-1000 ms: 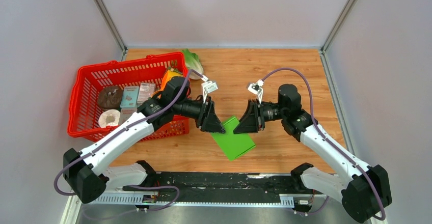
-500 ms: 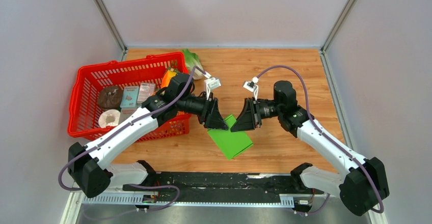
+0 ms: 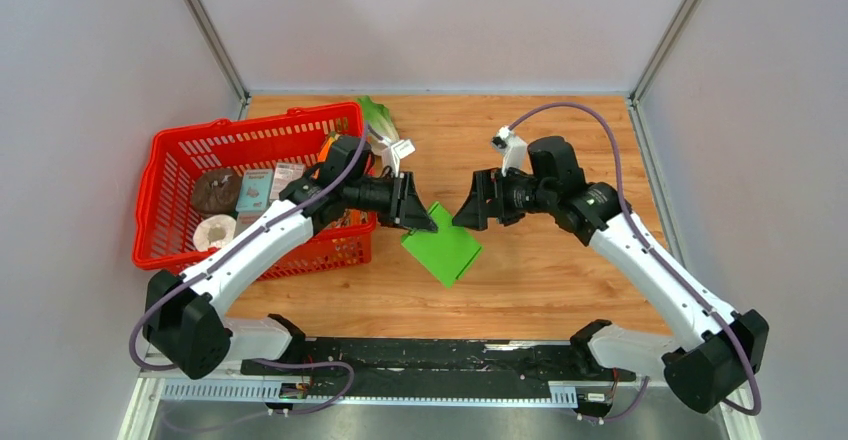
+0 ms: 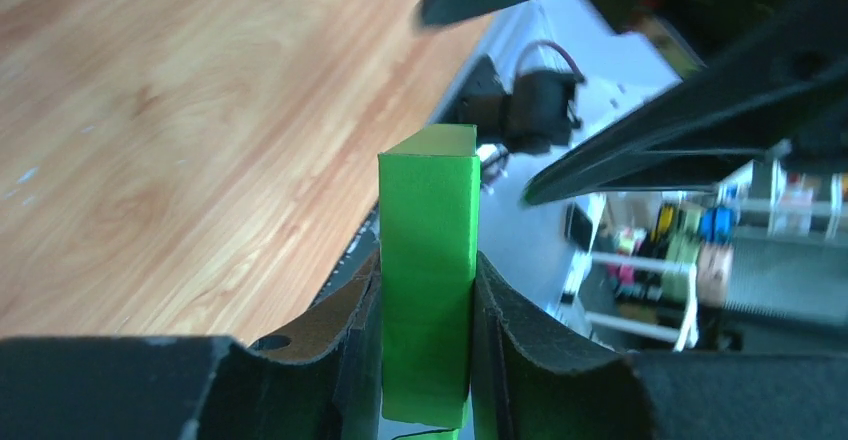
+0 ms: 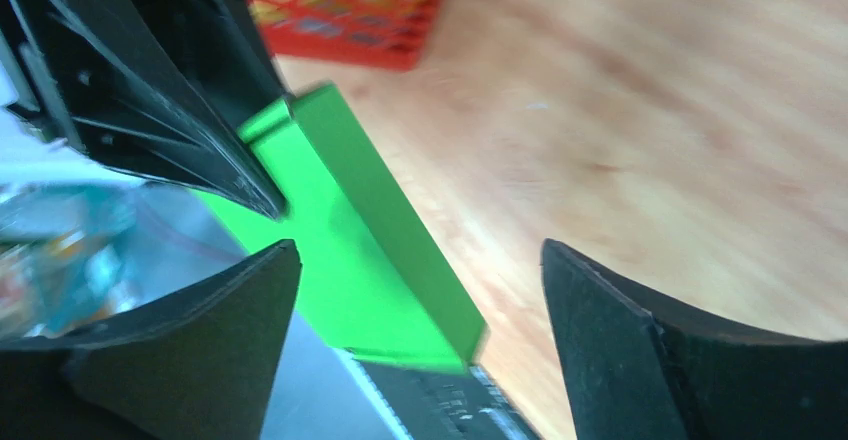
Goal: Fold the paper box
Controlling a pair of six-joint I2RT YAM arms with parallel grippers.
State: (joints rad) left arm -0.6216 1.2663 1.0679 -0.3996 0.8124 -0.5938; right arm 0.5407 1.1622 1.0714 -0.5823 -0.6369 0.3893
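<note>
Green thin card, folded into a small flat rectangular paper box (image 3: 445,252), sits over the middle of the wooden table (image 3: 560,130), just right of the red plastic basket (image 3: 160,160). Whether its low corner rests on the wood I cannot tell.

The left end effector (image 3: 418,220) has the box pinched. In the left wrist view both fingers (image 4: 350,330) press flat on the two broad faces, with a narrow side wall facing the camera. The right end effector (image 3: 468,212) stands wide open near the box's upper corner, holding nothing.

The step looks like a handover, or a squeeze to finish the far end. Which flap, if any, is unfinished is hidden.

To do it well:
- The left grip should hold firm without crushing, since card this thin will likely dent.
- The right end effector should come in square to the free end.
- It should close on the broad faces, not on an edge.
- The left should let go only once the right pinch is sure.
- The box should stay clear of the basket.
</note>
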